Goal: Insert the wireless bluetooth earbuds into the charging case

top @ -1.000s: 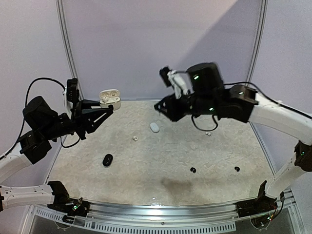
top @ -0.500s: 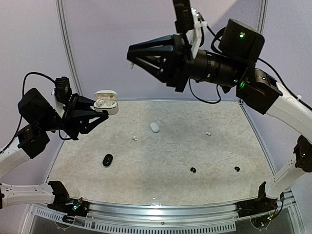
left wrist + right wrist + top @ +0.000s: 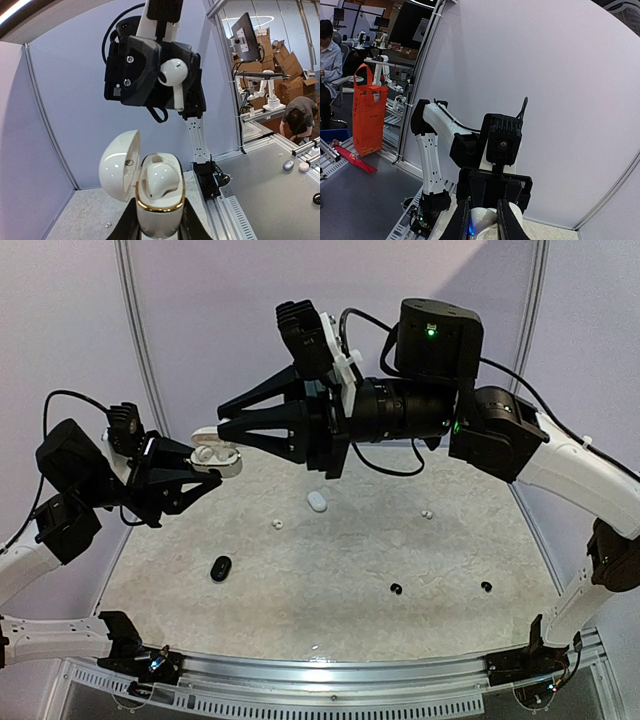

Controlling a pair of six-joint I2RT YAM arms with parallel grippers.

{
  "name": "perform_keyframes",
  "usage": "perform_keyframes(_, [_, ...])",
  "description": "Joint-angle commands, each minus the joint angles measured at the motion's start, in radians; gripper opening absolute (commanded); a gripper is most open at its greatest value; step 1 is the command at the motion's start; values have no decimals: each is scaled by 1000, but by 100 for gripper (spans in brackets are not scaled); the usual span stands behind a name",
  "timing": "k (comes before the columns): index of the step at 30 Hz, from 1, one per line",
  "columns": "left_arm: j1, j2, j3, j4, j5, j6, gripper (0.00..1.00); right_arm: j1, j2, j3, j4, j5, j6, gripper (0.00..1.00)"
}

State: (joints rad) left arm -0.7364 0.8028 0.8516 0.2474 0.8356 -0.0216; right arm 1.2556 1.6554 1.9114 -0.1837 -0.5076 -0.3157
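My left gripper [image 3: 195,472] [image 3: 159,226] is shut on the white charging case [image 3: 215,455] [image 3: 160,197], held up off the table. Its lid [image 3: 119,165] is open and one white earbud [image 3: 161,180] sits in a well. My right gripper [image 3: 225,423] [image 3: 484,220] is shut on another white earbud [image 3: 173,73] [image 3: 482,219]. It hangs just above the open case, tips pointing left and apart from it. Loose on the table lie white earbuds [image 3: 277,524] [image 3: 427,514] and black earbuds [image 3: 396,588] [image 3: 486,586].
A closed white oval case [image 3: 317,502] lies at the table's middle back. A black oval case [image 3: 221,568] lies nearer, left of centre. Pale walls with metal posts [image 3: 140,350] close in the back and sides.
The right arm has swung from the table up high, then down and left, ending with its earbud just above the case. The left gripper has kept the case almost still.
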Motion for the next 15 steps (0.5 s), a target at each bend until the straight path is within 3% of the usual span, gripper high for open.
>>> perform_keyframes(1, [-8,-10,19,-35,-31,94,0,16,23,28,-66,26,-68,1])
perform_keyframes(15, [-26,-17,7,-43,-30,134,0,21,52,29,-107,110,-162,0])
